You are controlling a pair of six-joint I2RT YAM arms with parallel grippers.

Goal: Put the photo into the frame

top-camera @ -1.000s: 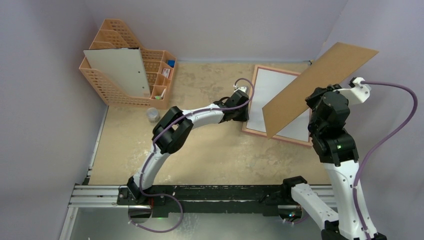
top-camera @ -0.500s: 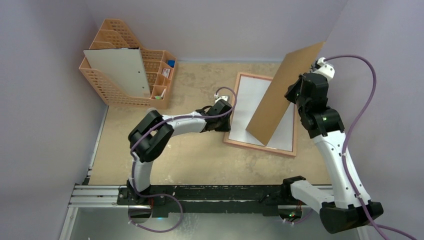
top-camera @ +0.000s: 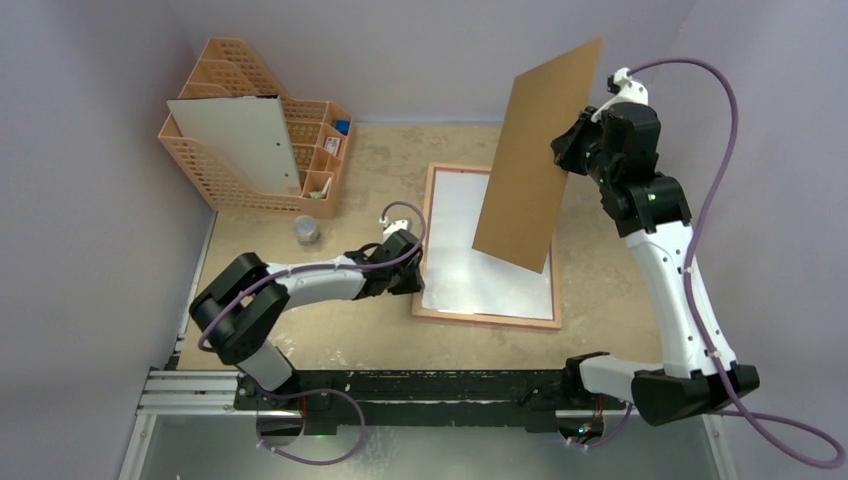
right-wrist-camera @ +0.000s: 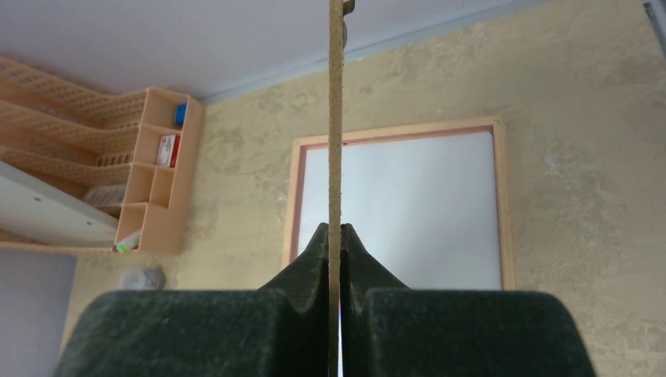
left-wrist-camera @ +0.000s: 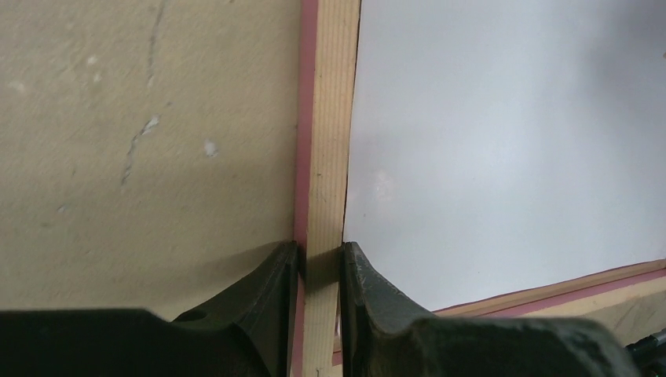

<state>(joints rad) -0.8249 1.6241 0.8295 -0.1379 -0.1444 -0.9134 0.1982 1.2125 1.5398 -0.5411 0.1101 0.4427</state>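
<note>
Top external view: the frame (top-camera: pixel 488 319) lies flat on the worktop (top-camera: pixel 360 190), just toward 3 o'clock of centre, paler side up, its long edges running roughly 12 to 6. The photo (top-camera: pixel 450 250) rests inside it, white back up, its edges close along the inner rails.

The left fingers (left-wrist-camera: pixel 271 294) pinch the frame's 9 o'clock rail near the 7 o'clock corner, one finger on the outer edge and one on the inner edge beside the photo's margin.

The right fingers (right-wrist-camera: pixel 310 267) are closed on a brown board (top-camera: pixel 535 150), gripping its 3 o'clock edge. The board stands steeply tilted above the frame's 3 o'clock half. Its lower edge hangs over the photo; whether it touches cannot be told. From the right wrist the board shows edge-on as a thin upright line.

An orange rack (top-camera: pixel 225 185) with a white panel (top-camera: pixel 240 140) fills the 10 o'clock corner, and a small jar (top-camera: pixel 306 230) stands just toward 5 o'clock of it.

Bare worktop lies between rack and frame, in a strip at 3 o'clock toward the wall, and along the 12 and 6 o'clock edges.
</note>
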